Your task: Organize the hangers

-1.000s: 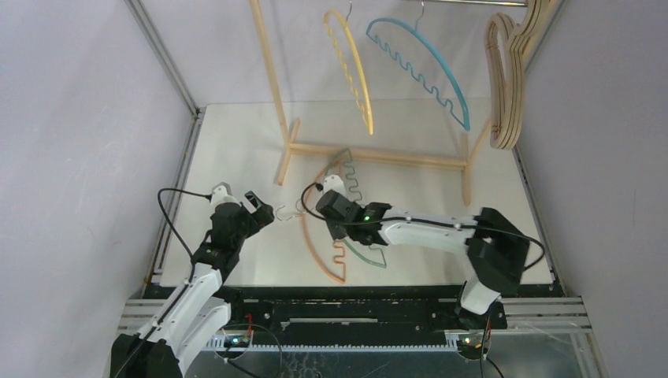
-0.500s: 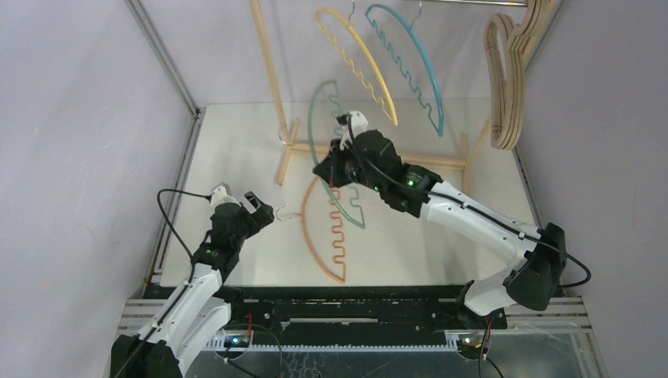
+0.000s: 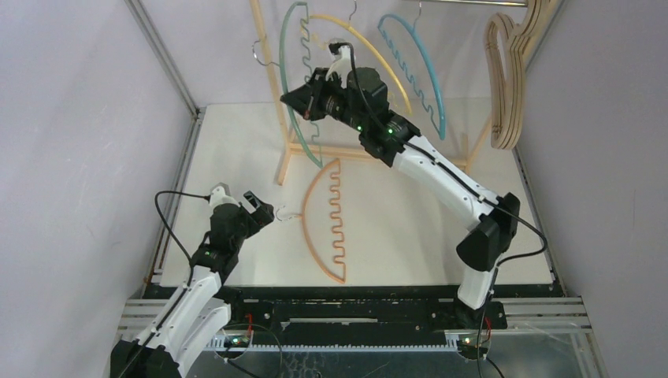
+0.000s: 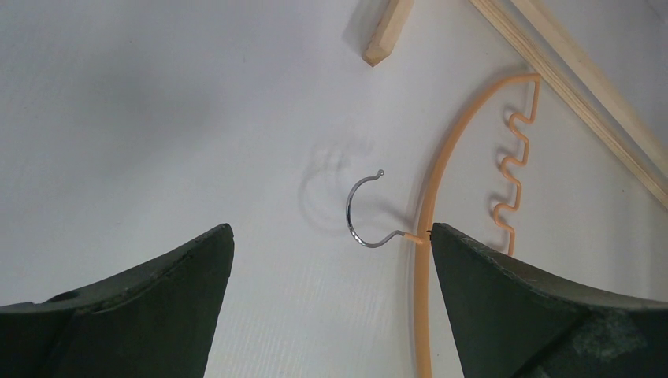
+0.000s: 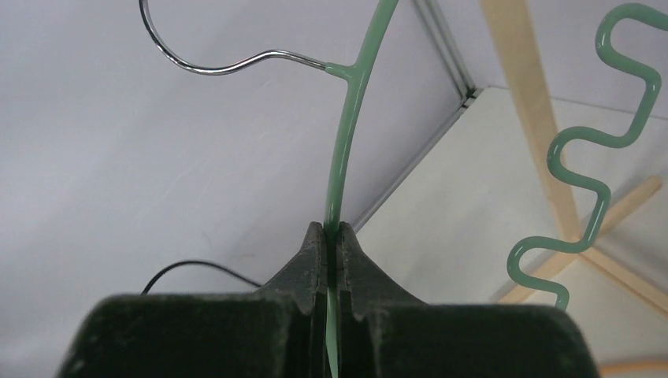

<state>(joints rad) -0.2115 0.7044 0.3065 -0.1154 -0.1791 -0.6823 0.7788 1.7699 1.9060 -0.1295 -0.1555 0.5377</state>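
- The white desk (image 3: 236, 157) is sitting between pale grey walls (image 3: 79, 118), with a metal rail (image 3: 175, 197) running along its left edge.
- The wooden rack (image 3: 370, 153) is standing across the far end, its base bar lying on the surface and its feet reaching toward the front and back.
- A yellow hanger (image 3: 394, 72) and a teal hanger (image 3: 436, 79) are hanging high inside the rack, and the pale wooden hangers (image 3: 504, 87) are bunching at its right end, close to the right wall.
- The orange hanger (image 3: 305, 228) is lying flat near the middle of the desk, its metal hook (image 4: 349, 213) pointing left.
- The left pincer (image 4: 331, 232) is hovering over that hook with its fingers spread wide, touching nothing.
- The right pincer (image 5: 332, 230) is reaching up by the rack's left upright, pressed together and pinching the green hanger (image 5: 337, 150) by its thin outer arc. That hanger is being held in the air, its hook pointing toward the left wall.
- Bare surface is showing to the right of the orange hanger, out to the right edge, and between the left arm and the far-left corner.
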